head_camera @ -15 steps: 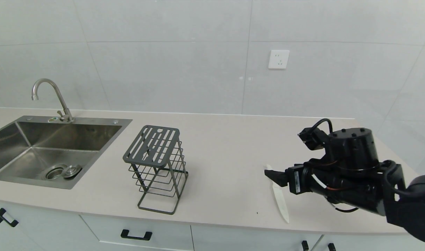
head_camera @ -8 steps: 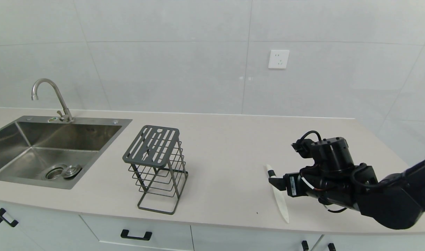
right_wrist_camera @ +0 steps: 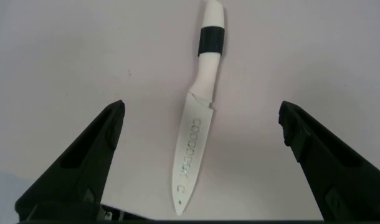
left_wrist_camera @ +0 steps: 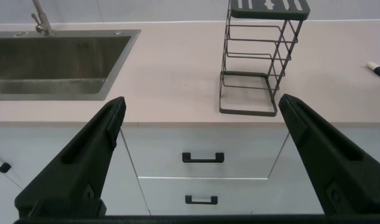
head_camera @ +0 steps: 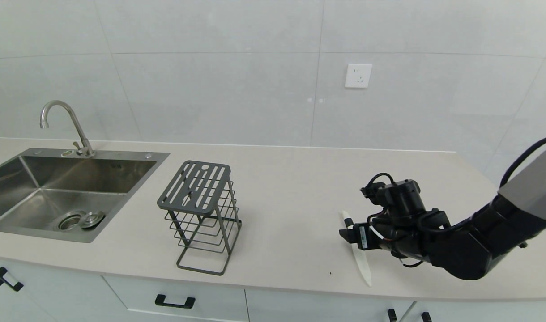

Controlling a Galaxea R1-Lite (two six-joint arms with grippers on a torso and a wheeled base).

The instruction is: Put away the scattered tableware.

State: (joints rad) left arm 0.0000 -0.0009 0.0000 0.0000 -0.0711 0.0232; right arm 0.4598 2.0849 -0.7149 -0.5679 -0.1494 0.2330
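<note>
A white knife point(head_camera: 359, 255) with a black band on its handle lies flat on the counter at the right, near the front edge. My right gripper point(head_camera: 350, 234) hovers just above it, near where handle meets blade. In the right wrist view the knife point(right_wrist_camera: 191, 155) lies between the open fingers point(right_wrist_camera: 78, 174), untouched, and my right gripper point(right_wrist_camera: 201, 111) is centred over it. A dark wire cutlery rack point(head_camera: 200, 214) with a slotted top stands mid-counter. My left gripper point(left_wrist_camera: 201, 102) is open and empty, low in front of the cabinets, facing the rack point(left_wrist_camera: 258, 62).
A steel sink point(head_camera: 13, 197) with a tap point(head_camera: 62, 123) fills the counter's left end. Bare counter point(head_camera: 291, 210) separates the rack from the knife. Drawers with black handles point(left_wrist_camera: 203, 157) sit below the counter. A wall socket point(head_camera: 358, 76) is behind.
My right arm has swung forward and dropped, bringing the open gripper down close over the knife. The knife, rack and left gripper have not moved.
</note>
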